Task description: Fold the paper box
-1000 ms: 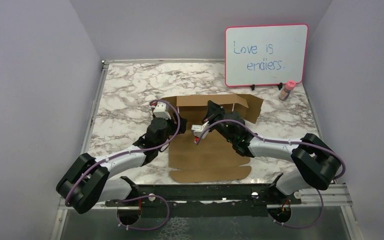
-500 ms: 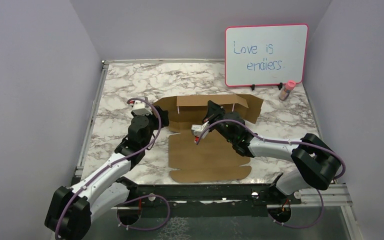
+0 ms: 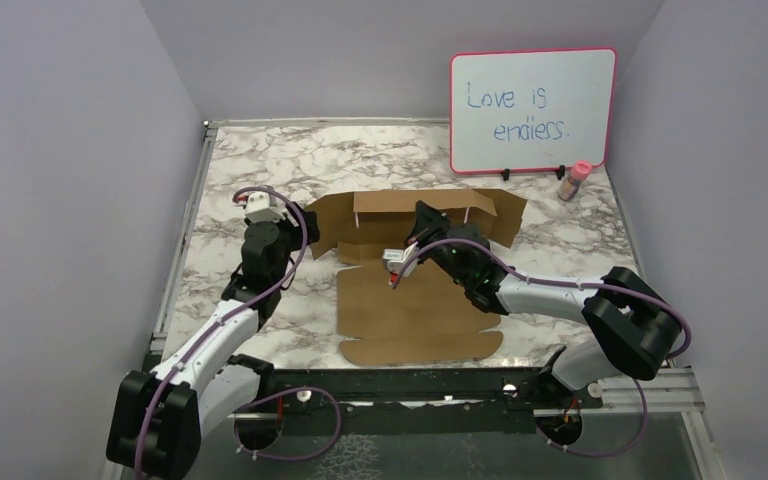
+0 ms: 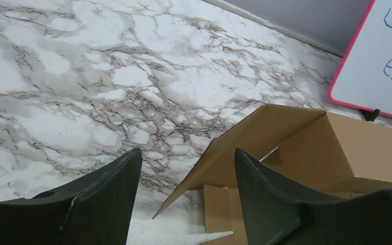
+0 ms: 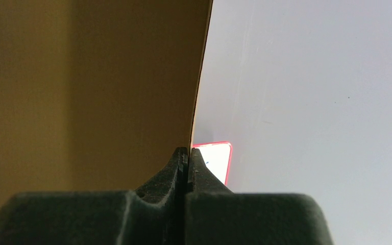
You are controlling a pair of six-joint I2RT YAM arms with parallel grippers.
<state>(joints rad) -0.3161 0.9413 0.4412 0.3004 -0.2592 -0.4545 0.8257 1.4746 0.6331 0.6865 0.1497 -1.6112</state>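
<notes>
The paper box [image 3: 410,310] is a brown cardboard sheet, its near part flat on the marble table and its back panel [image 3: 400,208] standing up with side flaps. My right gripper [image 3: 422,213] is shut, its tips [image 5: 188,150] pinching the edge of that raised panel [image 5: 81,76]. My left gripper [image 3: 296,222] hangs open just left of the box's left flap [image 3: 325,215]. In the left wrist view the flap's slanted edge [image 4: 235,148] shows beyond the gap of the open left gripper [image 4: 188,150], untouched by the fingers [image 4: 107,189].
A pink-framed whiteboard [image 3: 532,110] stands at the back right, with a small pink-capped bottle [image 3: 575,180] beside it. Grey walls close in on the left and right. The whiteboard [image 4: 377,66] also shows at the right of the left wrist view.
My left arm has drawn back to the left, off the box's left flap, with its gripper still open. The right arm and the raised panel have not moved.
</notes>
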